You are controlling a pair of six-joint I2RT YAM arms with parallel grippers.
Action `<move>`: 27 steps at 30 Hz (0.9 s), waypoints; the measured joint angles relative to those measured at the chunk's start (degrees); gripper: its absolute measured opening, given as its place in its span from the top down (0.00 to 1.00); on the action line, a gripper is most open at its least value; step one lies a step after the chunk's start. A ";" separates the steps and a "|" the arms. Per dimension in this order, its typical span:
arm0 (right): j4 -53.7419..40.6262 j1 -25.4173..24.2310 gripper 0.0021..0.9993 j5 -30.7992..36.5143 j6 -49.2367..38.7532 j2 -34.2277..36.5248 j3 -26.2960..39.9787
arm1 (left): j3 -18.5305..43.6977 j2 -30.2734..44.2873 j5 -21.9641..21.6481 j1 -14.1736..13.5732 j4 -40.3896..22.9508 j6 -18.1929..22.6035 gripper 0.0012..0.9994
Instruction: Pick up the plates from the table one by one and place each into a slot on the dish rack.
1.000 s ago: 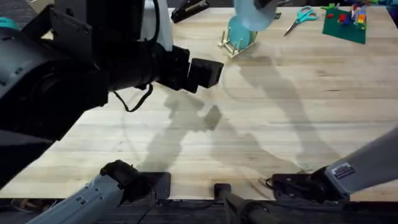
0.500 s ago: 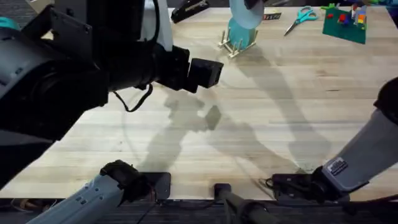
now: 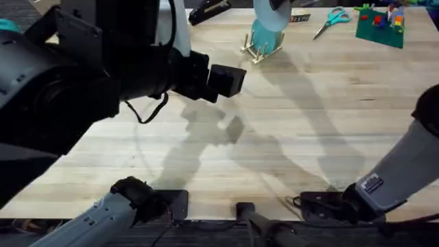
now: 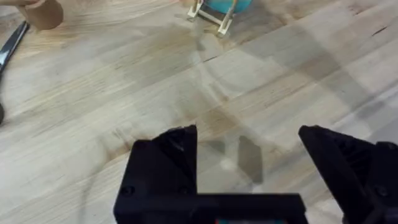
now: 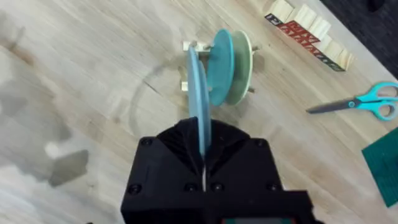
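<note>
left gripper (image 4: pixel 249 155) jaws apart, right gripper (image 5: pixel 202 158) jaws clamped

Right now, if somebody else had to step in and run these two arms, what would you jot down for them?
Right tool: shut on the sky-blue plate, held on edge above the dish rack.
Left tool: open, holding nothing, hovering over bare table.
Done: the turquoise plate stands in the rack, beside a cream-yellow plate.
Still to do: lower the sky-blue plate into a free slot beside the turquoise one, then release.
</note>
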 joint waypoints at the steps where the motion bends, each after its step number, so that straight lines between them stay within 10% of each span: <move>1: 0.15 0.00 0.97 0.00 0.00 0.28 0.09 | 0.00 -0.01 0.00 0.00 0.00 0.00 0.01; 27: 8.05 0.00 0.97 0.12 -0.02 12.07 0.24 | 0.00 -0.01 -0.01 0.00 -1.33 0.00 0.00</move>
